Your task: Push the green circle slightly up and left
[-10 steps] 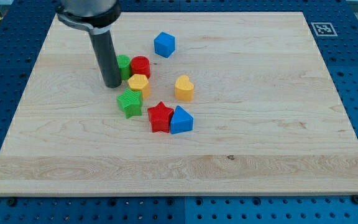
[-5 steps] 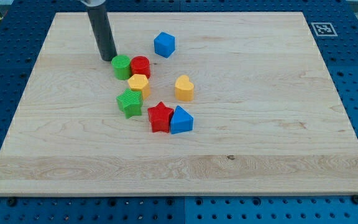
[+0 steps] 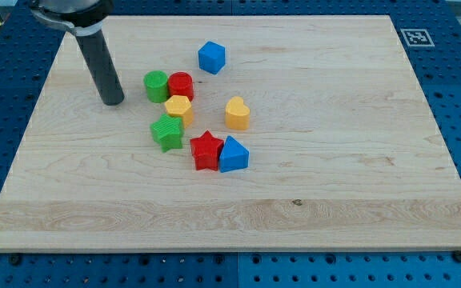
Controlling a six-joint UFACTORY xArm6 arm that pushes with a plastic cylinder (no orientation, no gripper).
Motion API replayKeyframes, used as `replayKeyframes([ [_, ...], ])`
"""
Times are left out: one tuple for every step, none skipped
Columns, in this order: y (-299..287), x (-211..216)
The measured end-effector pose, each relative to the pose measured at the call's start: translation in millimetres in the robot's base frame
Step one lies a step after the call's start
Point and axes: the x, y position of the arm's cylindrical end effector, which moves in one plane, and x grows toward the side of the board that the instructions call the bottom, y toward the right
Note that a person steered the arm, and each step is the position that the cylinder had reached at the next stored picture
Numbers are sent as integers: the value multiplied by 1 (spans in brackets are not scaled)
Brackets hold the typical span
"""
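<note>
On the wooden table (image 3: pixel 334 160), the tool's tip (image 3: pixel 113 102) is set down to the view's left of the green circle (image 3: pixel 156 86), near it but apart. The green circle is touched on its right by a red cylinder (image 3: pixel 181 85). Below these a yellow hexagon (image 3: pixel 178 108) and a green star (image 3: pixel 166 131) are seen, then a red star (image 3: pixel 206 150) beside a blue triangular block (image 3: pixel 233 154). A yellow heart (image 3: pixel 237 113) and a blue cube (image 3: pixel 211 58) are placed apart.

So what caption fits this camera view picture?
My tip rests left of the green circle, apart from it.
</note>
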Motion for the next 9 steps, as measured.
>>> replayKeyframes([
  [15,6],
  [32,6],
  [47,4],
  [58,-8],
  [70,-21],
  [81,-32],
  [89,-37],
  [90,-37],
  [87,-41],
])
